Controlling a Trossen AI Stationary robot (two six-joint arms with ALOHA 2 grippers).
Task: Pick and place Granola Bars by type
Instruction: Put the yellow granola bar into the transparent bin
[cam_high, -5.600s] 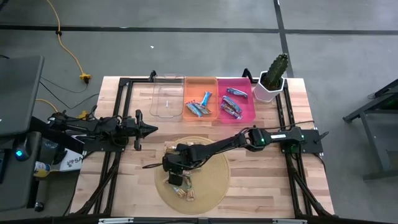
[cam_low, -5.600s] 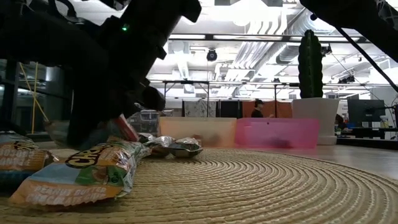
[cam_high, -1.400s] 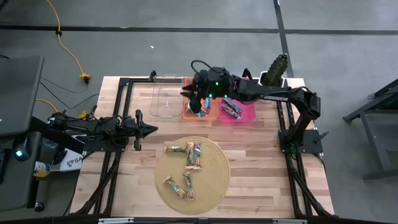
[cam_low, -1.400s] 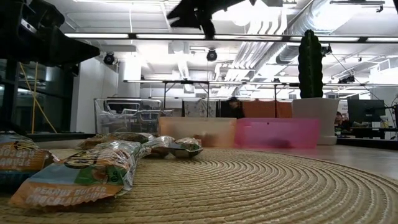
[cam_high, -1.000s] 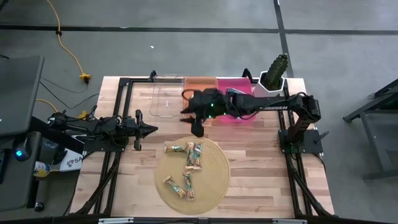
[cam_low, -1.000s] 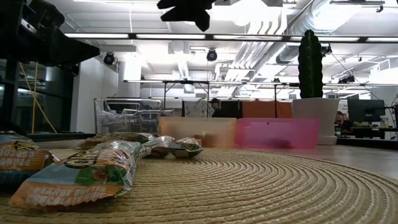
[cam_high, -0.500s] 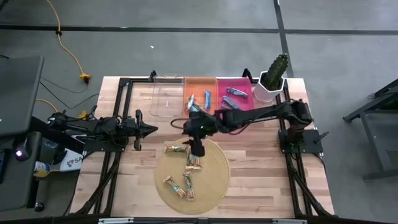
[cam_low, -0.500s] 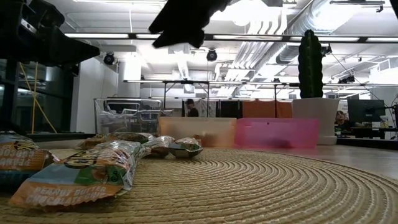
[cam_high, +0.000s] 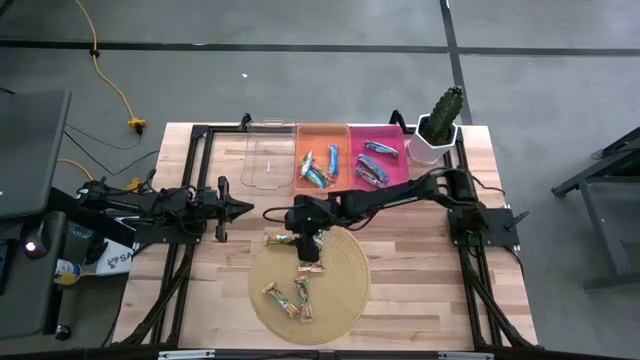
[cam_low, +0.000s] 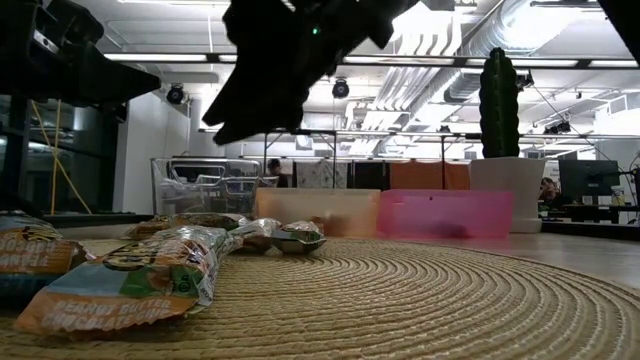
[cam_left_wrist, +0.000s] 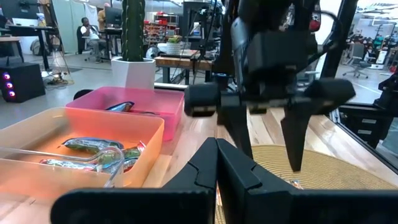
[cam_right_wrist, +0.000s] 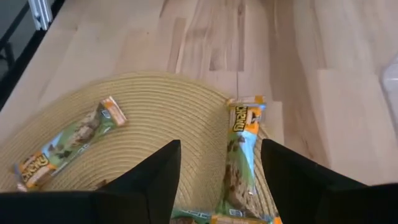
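Several tan and green granola bars lie flat on the round woven mat (cam_high: 335, 290). One bar (cam_right_wrist: 240, 158) lies at the mat's far left rim, and another (cam_right_wrist: 67, 144) lies nearer the table's near edge. My right gripper (cam_right_wrist: 221, 149) hangs open, slanting down, above the first bar, a finger to either side and touching nothing; it shows in the high view (cam_high: 288, 226) too. More bars lie in the orange bin (cam_high: 322, 168) and the pink bin (cam_high: 380, 165). My left gripper (cam_high: 248, 208) waits shut at the table's left.
A clear bin (cam_high: 268, 160) stands left of the orange bin at the far edge. A potted cactus (cam_high: 440, 125) is at the far right corner. Black frame rails run along both sides of the table. Bare wood lies between the mat and the bins.
My right gripper has risen from low over the mat, swung over the orange bin and come back above the mat's far rim, tipping further downward. The bars on the mat have kept still.
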